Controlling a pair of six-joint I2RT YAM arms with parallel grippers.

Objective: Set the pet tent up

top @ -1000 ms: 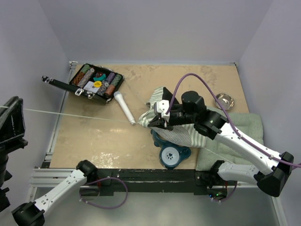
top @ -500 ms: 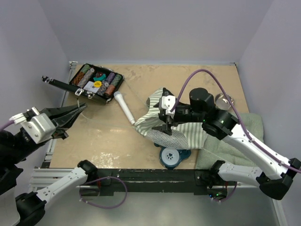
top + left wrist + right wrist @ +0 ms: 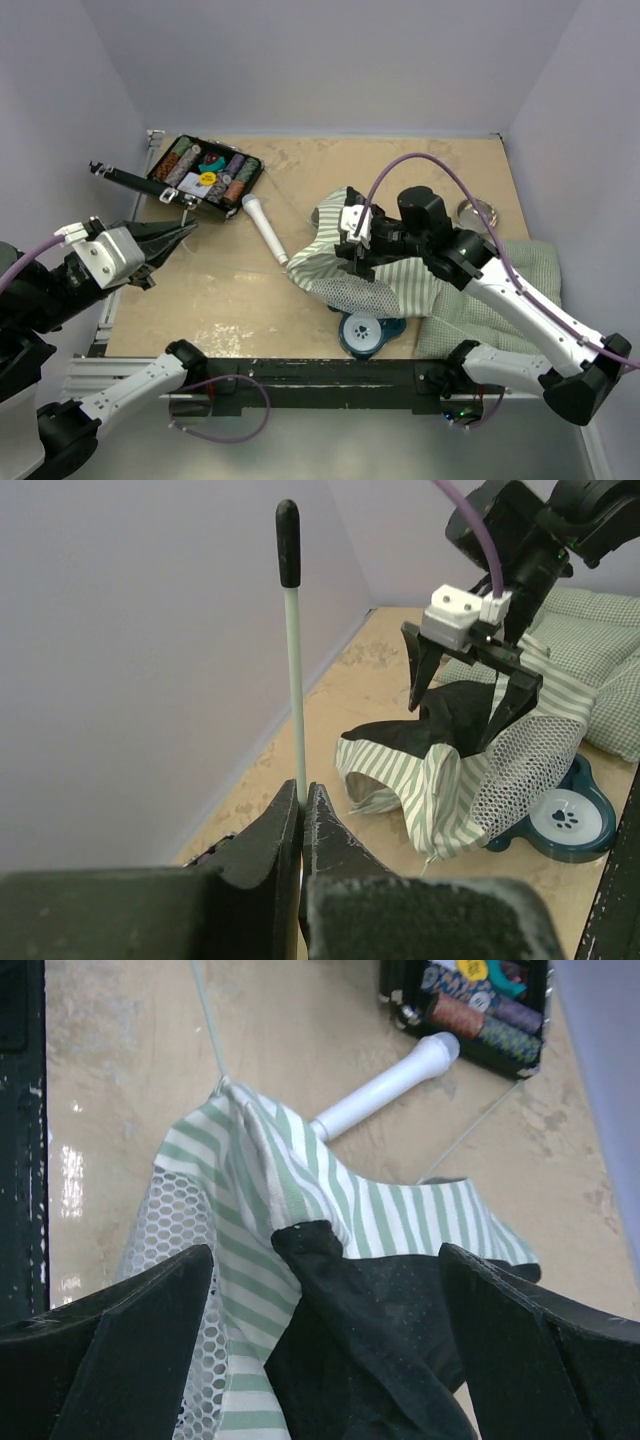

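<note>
— Tan table [image 3: 250, 290] from above: where's the pet tent [image 3: 320, 272]?
— Crumpled right of centre, right gripper [image 3: 357, 262] spread wide just over it.
— Left wrist?
— Left gripper [image 3: 303, 792] pinches a thin white pole [image 3: 293, 680].
— Right wrist?
— Parted fingers [image 3: 120, 1320] above the tent.

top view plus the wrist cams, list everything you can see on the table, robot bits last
pet tent: 1, green-and-white striped with black panel and white mesh, crumpled right of centre
pole: 1, thin, white with black tip, pinched in the left gripper
bowl stand: 1, teal, near edge, in front of the tent
cushion: 1, green checked, right side, next to the tent
case: 1, black, open, coloured rolls inside, far left corner
tube: 1, white, beside the case
metal bowl: 1, silver, far right
table: 1, tan
left gripper: 1, black, shut on the pole, left side
right gripper: 1, black, open above the tent
</note>
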